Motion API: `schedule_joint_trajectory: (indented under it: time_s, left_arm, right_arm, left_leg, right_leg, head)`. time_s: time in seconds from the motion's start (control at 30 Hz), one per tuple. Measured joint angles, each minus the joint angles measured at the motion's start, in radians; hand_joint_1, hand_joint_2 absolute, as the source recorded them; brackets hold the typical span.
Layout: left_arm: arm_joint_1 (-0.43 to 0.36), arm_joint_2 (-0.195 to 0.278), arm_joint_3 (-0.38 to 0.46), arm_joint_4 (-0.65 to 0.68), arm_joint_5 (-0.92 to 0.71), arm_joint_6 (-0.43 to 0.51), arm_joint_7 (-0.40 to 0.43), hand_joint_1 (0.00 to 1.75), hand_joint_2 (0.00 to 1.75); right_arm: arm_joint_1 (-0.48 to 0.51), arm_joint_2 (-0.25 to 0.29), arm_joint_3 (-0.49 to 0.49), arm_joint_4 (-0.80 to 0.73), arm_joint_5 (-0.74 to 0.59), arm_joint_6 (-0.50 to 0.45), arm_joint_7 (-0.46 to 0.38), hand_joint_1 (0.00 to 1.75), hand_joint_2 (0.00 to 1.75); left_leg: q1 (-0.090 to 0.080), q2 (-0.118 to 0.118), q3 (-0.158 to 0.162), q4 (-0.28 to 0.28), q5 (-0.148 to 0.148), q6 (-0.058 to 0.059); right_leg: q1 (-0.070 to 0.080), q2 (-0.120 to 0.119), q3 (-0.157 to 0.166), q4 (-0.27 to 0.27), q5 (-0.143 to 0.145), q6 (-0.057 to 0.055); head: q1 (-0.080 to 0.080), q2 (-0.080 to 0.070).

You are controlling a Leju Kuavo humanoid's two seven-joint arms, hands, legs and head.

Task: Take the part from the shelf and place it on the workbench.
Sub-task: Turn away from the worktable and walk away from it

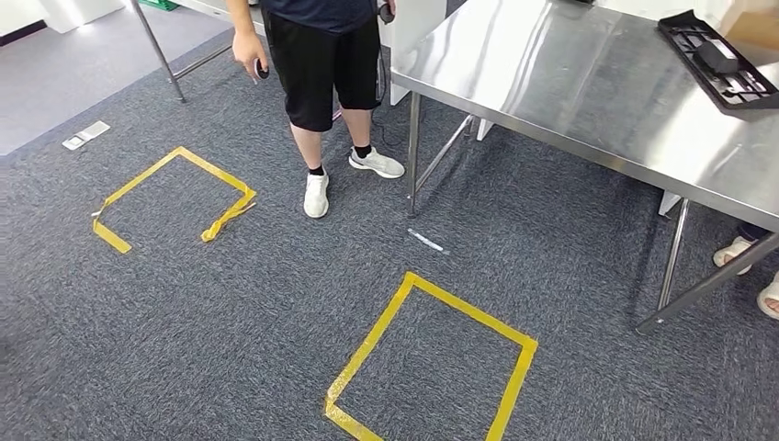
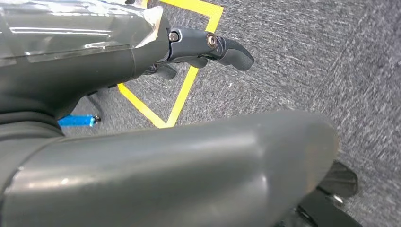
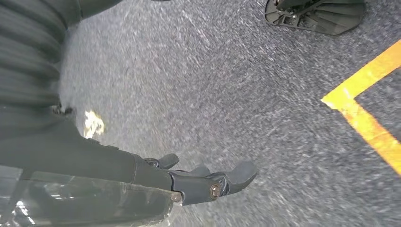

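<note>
Both my arms hang down over the carpet (image 1: 230,322). My left hand (image 2: 208,47) holds nothing, fingers loosely apart above a yellow tape square (image 2: 184,90). My right hand (image 3: 208,182) is also bare, fingers spread over the carpet. The black part (image 1: 721,60) lies on the steel workbench (image 1: 570,83), near its far right end. A person (image 1: 321,64) stands just left of the workbench.

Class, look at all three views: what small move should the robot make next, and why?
Probably turn to find the shelf. Both hands hang over carpet holding nothing: the left hand and right hand show loose fingers. The head view has the workbench already carrying a black part, with a person standing beside it, so a new part must be fetched first.
</note>
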Motion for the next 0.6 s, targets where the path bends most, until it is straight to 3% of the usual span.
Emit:
schedule_joint_trajectory:
  time_s: [0.07,0.1,0.17,0.23,0.3,0.37,0.4,0.43,0.47,0.5,0.53,0.6]
  left_arm:
    - [-0.003,0.001,0.0,0.0,0.004,-0.004,-0.001,0.0,0.0]
    - [-0.004,0.002,0.0,0.0,0.006,-0.007,-0.002,0.0,0.0]
    - [-0.003,0.004,0.001,0.0,0.012,-0.01,-0.002,0.0,0.0]
    - [-0.002,0.005,0.004,0.0,0.019,-0.009,-0.001,0.0,0.0]
    - [-0.005,0.006,0.007,0.0,0.024,-0.006,0.001,0.0,0.0]
    - [-0.007,0.006,0.01,0.0,0.027,-0.004,0.002,0.0,0.0]
    - [-0.007,0.006,0.011,0.0,0.027,-0.003,0.002,0.0,0.0]
    - [-0.006,0.006,0.012,0.0,0.027,-0.002,0.002,0.0,0.0]
    - [-0.005,0.006,0.013,0.0,0.027,0.0,0.002,0.0,0.0]
    - [-0.005,0.006,0.014,0.0,0.027,0.001,0.001,0.0,0.0]
    - [-0.006,0.006,0.014,0.0,0.028,0.002,0.001,0.0,0.0]
    - [-0.006,0.006,0.015,0.0,0.029,0.003,0.0,0.0,0.0]
  right_arm:
    - [-0.001,0.0,0.004,0.0,0.004,-0.001,-0.002,0.0,1.75]
    - [-0.002,0.001,0.005,0.0,0.005,-0.001,-0.003,0.0,1.75]
    - [-0.003,0.004,0.009,0.0,0.007,-0.002,-0.004,0.0,1.75]
    - [-0.003,0.007,0.014,0.0,0.014,0.001,-0.005,0.0,1.75]
    - [-0.002,0.008,0.02,0.0,0.022,0.009,-0.003,0.0,1.75]
    - [0.0,0.008,0.023,0.001,0.027,0.016,0.001,0.0,1.75]
    - [-0.001,0.008,0.023,0.001,0.029,0.018,0.002,0.0,1.75]
    - [-0.001,0.008,0.024,0.001,0.031,0.019,0.002,0.0,1.75]
    - [-0.003,0.008,0.025,0.001,0.033,0.02,0.002,0.0,1.75]
    - [-0.004,0.008,0.025,0.001,0.034,0.021,0.002,0.0,1.75]
    - [-0.005,0.008,0.027,0.001,0.035,0.021,0.002,0.0,1.75]
    - [-0.006,0.009,0.03,0.002,0.036,0.021,0.001,0.0,1.75]
  left_leg:
    - [-0.003,0.028,0.055,-0.101,0.028,0.007]
    - [-0.007,0.03,0.06,-0.115,0.028,0.014]
    - [-0.014,0.007,0.053,-0.118,0.033,0.032]
    - [-0.014,-0.013,0.049,-0.125,0.043,0.049]
    - [-0.014,-0.036,0.043,-0.127,0.05,0.061]
    - [-0.016,-0.064,0.037,-0.127,0.054,0.065]
    - [-0.017,-0.079,0.035,-0.127,0.056,0.066]
    - [-0.017,-0.095,0.034,-0.126,0.058,0.065]
    - [-0.016,-0.11,0.034,-0.126,0.059,0.063]
    - [-0.015,-0.124,0.033,-0.125,0.061,0.059]
    - [-0.017,-0.139,0.031,-0.123,0.063,0.055]
    - [-0.019,-0.162,0.024,-0.122,0.069,0.043]
  right_leg:
    - [0.006,-0.018,0.001,0.004,-0.007,0.011]
    - [0.009,-0.026,0.003,0.006,-0.009,0.016]
    - [0.008,-0.04,0.004,0.007,-0.011,0.027]
    - [0.003,-0.003,-0.01,0.04,-0.034,0.031]
    - [-0.001,0.059,-0.061,0.15,-0.09,0.024]
    - [-0.001,0.082,-0.123,0.28,-0.136,0.02]
    - [-0.001,0.085,-0.137,0.306,-0.139,0.023]
    - [-0.002,0.088,-0.131,0.289,-0.124,0.03]
    - [-0.003,0.093,-0.11,0.241,-0.099,0.038]
    - [-0.006,0.115,-0.077,0.166,-0.067,0.046]
    - [-0.008,0.141,-0.049,0.099,-0.039,0.049]
    - [-0.009,0.176,-0.021,0.027,-0.012,0.044]
  head:
    - [0.003,0.0]
    - [0.005,0.0]
    - [0.01,0.0]
    - [0.011,0.0]
    - [0.013,0.0]
    - [0.014,0.0]
    - [0.014,0.0]
    - [0.014,0.0]
    - [0.014,0.0]
    - [0.015,0.0]
    - [0.015,0.0]
    - [0.013,0.0]
